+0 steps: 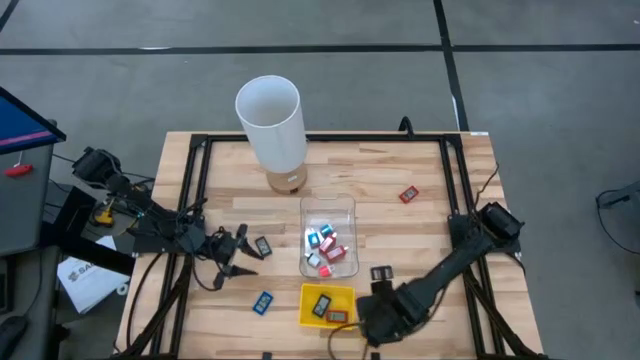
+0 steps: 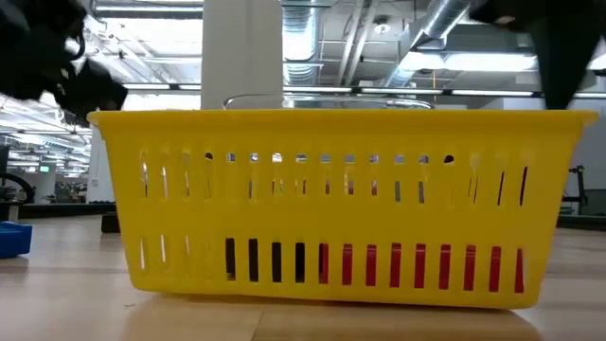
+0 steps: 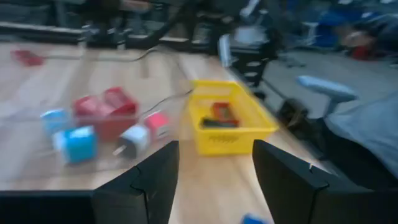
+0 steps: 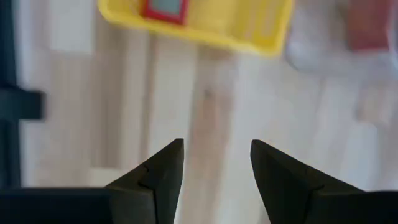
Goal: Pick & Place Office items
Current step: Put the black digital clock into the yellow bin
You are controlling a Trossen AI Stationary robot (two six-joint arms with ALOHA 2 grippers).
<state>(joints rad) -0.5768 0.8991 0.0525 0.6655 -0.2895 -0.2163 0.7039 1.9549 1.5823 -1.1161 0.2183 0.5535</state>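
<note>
Both grippers open and empty: left gripper hangs near a loose black piece, right gripper beside the yellow tray, probably between picks.

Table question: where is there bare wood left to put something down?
Free: the far left of the table, beside the white cylinder, and the stretch between the cylinder and the lone red piece. Crowded: the near middle, around the clear bin, yellow tray and both grippers.
</note>
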